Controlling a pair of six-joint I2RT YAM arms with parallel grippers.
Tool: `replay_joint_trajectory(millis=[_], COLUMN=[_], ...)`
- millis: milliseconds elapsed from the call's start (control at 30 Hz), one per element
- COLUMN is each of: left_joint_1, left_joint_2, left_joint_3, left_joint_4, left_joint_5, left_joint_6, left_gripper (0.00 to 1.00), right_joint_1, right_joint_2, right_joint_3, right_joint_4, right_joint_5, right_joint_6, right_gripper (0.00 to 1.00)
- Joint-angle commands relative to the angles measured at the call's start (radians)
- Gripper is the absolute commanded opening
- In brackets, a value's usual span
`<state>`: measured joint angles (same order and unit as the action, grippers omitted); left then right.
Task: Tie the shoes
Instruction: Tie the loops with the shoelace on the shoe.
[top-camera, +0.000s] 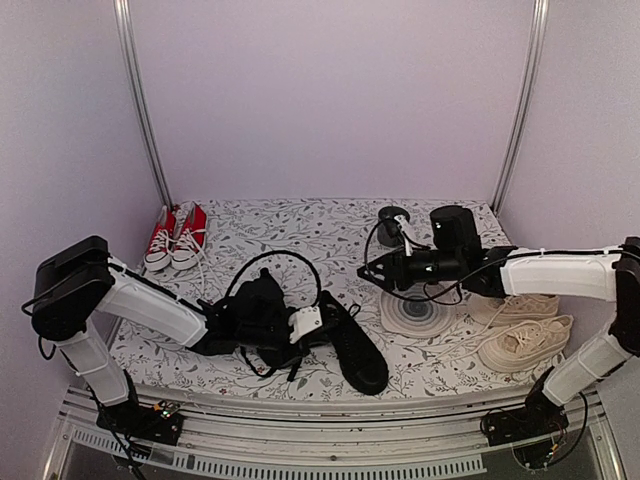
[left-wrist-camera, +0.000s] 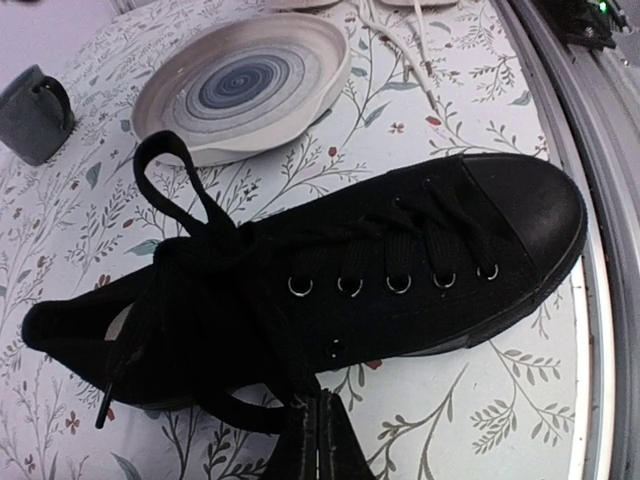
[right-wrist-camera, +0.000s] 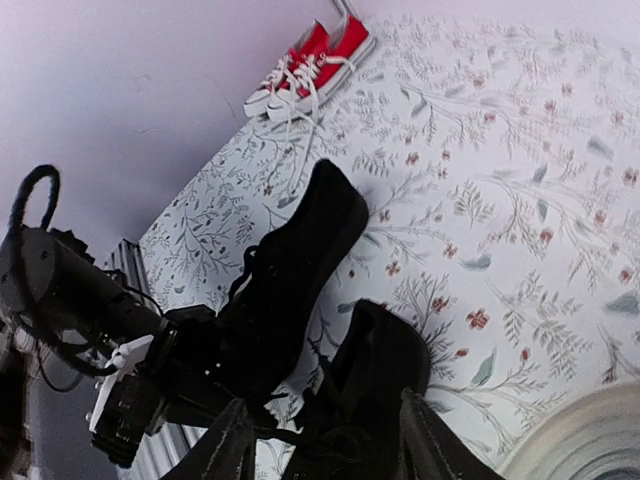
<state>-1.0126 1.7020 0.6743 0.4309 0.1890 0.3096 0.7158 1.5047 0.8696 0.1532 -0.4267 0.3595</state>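
Shoes (top-camera: 350, 345): lace loosely looped, knot unfinished.
Left gripper (left-wrist-camera: 318, 440): pressed together, pinching lace (left-wrist-camera: 170, 180) (keep tension).
Right gripper (right-wrist-camera: 320, 440): spread; approach loop squarely.

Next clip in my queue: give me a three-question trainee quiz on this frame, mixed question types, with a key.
1. True or false: the left gripper is shut on a lace of the black shoe.
2. Which lies nearest the plate? A) red sneakers B) cream sneakers C) neither, both far
3. Fill in: the right gripper has its fingers ____.

Key: 1 true; 2 B; 3 open
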Motion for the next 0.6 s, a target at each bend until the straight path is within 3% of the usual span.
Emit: replay_joint_trajectory(millis=[0, 133, 200, 300, 433, 567], left_joint_1=[-0.001, -0.003, -0.002, -0.003, -0.001, 0.000], left_joint_2=[-0.026, -0.036, -0.040, -0.038, -0.036, -0.038], left_joint_3=[-0.011, -0.028, -0.033, -0.034, -0.036, -0.039], left_joint_4=[0.037, 0.058, 0.067, 0.065, 0.065, 0.063], left_joint_5=[0.028, 0.070, 0.085, 0.075, 0.078, 0.077], left_joint_6=[-0.030, -0.055, -0.056, -0.051, -0.051, -0.051], left_gripper=[0.00, 0.00, 0.00, 0.00, 0.00, 0.00], right_joint_1=[-0.014, -0.014, -0.011, 0.013, 0.070, 0.079], right_joint_2=[-0.128, -0.149, -0.106, -0.045, 0.015, 0.049], right_joint_3=[-0.065, -0.074, -0.021, 0.040, 0.033, 0.029], right_joint_4=[-0.055, -0.143, -0.213, -0.274, -0.240, -0.172], right_joint_5=[-0.096, -0.107, -0.089, -0.029, 0.083, 0.106], right_joint_6=[-0.705, -1.219, -1.387, -1.518, -1.712, -1.795], right_gripper=[0.51, 0.51, 0.51, 0.50, 0.50, 0.51])
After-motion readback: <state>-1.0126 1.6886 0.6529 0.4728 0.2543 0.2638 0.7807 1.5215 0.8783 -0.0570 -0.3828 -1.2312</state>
